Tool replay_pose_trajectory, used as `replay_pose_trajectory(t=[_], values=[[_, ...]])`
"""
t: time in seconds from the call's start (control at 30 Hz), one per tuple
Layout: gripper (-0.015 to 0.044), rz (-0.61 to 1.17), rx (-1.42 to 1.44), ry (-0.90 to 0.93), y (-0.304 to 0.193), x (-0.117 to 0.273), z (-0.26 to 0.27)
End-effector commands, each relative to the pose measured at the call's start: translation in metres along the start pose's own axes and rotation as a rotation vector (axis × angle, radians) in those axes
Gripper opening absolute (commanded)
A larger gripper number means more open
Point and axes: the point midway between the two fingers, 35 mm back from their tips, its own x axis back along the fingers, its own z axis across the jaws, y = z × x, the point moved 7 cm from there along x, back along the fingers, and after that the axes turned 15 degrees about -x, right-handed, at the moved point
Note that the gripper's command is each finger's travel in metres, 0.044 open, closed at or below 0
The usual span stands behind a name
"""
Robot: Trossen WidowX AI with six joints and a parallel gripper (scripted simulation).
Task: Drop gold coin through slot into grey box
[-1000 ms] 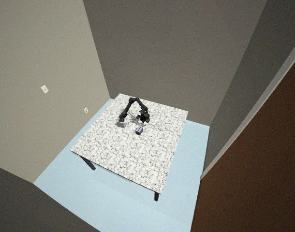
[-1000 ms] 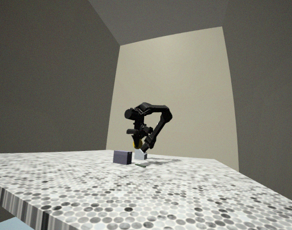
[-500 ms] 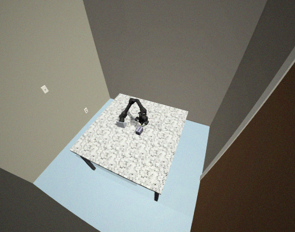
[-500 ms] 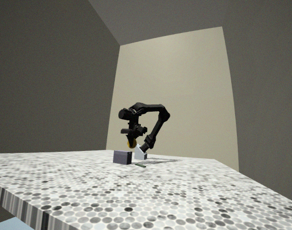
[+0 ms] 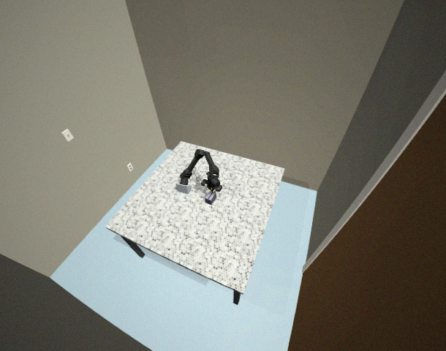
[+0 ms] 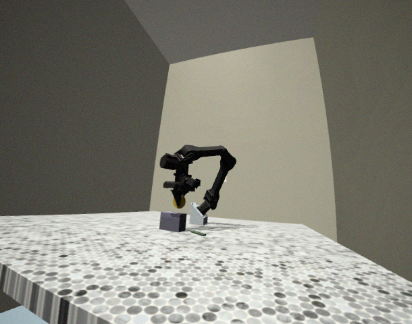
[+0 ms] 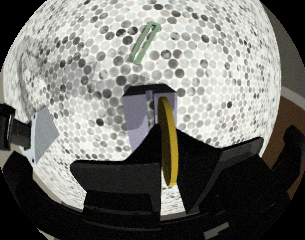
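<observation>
The gold coin (image 5: 210, 191) (image 6: 183, 202) (image 7: 173, 155) is upright, clamped between the black fingertips. My gripper (image 6: 179, 204) (image 7: 160, 128) is shut on it. The coin hangs above the closed grey box (image 5: 210, 198) (image 6: 171, 222) (image 7: 135, 119), with a gap below it in the exterior view. In the wrist view, a narrow strip that looks like the slot runs along the lid, left of the coin; the fingers and coin hide part of the lid. The green holder (image 6: 198, 233) (image 7: 136, 61) is empty on the table beside the box.
The arm's pale base (image 5: 183, 188) (image 6: 197, 217) (image 7: 44, 134) stands near the box, to its left in the top view. All stand on the speckled table (image 5: 200, 230) (image 6: 234, 275). A brown panel (image 5: 385, 245) is at the right, beyond the table.
</observation>
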Motion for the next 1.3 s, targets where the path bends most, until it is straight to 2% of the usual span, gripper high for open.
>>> replay_pose_trajectory(t=[0.0, 0.23, 1.27], values=[[0.0000, 0.001, 0.005, 0.001, -0.013, -0.001, -0.001], [0.0000, -0.002, 0.007, 0.003, -0.028, -0.001, -0.001], [0.0000, -0.004, 0.012, 0.002, -0.029, -0.002, -0.001]])
